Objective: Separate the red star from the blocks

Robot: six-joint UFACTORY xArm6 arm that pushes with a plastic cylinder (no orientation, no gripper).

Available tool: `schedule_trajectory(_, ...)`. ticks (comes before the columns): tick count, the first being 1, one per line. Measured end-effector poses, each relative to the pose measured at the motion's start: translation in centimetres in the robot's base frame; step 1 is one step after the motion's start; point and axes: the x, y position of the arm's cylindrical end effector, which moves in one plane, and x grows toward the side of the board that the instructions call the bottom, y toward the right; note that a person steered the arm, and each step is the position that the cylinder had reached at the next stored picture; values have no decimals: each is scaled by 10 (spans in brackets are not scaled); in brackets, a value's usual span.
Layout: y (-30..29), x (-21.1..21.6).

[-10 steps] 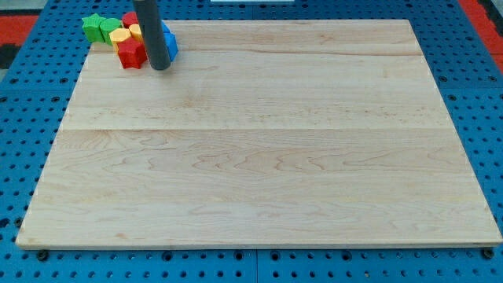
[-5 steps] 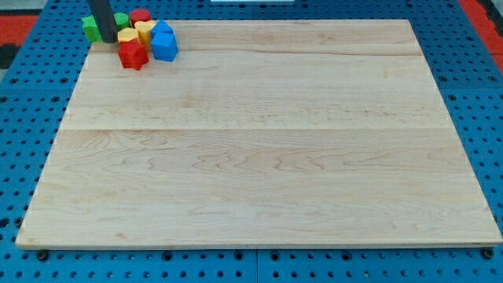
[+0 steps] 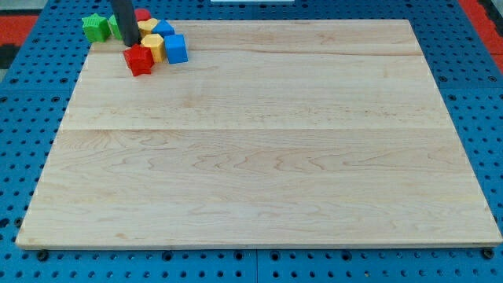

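The red star (image 3: pixel 139 60) lies near the board's top left corner, at the lower left of a tight cluster. It touches a yellow block (image 3: pixel 154 47), with a blue cube (image 3: pixel 175 49) to the right. Behind them sit another yellow block (image 3: pixel 147 27), a blue block (image 3: pixel 163 28) and a red block (image 3: pixel 142 14). My tip (image 3: pixel 129 45) stands just above and left of the red star, touching or nearly touching it. A green star (image 3: pixel 96 27) lies to the left, apart; another green block behind the rod is mostly hidden.
The wooden board (image 3: pixel 259 157) rests on a blue pegboard (image 3: pixel 16 118). The board's top edge runs just behind the cluster, and its left edge is close to the green star.
My tip moved right from the green blocks to the red star's upper left. The red star, yellow block and blue cube shifted slightly right and down.
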Motion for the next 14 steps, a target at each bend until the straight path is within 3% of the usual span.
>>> schedule_trajectory(1,0,3)
schedule_trajectory(3,-88,39)
schedule_trajectory(4,-96,37)
schedule_trajectory(5,-97,6)
schedule_trajectory(7,-85,-13)
schedule_trajectory(8,-59,23)
schedule_trajectory(9,-21,33)
schedule_trajectory(10,-20,47)
schedule_trajectory(14,7,45)
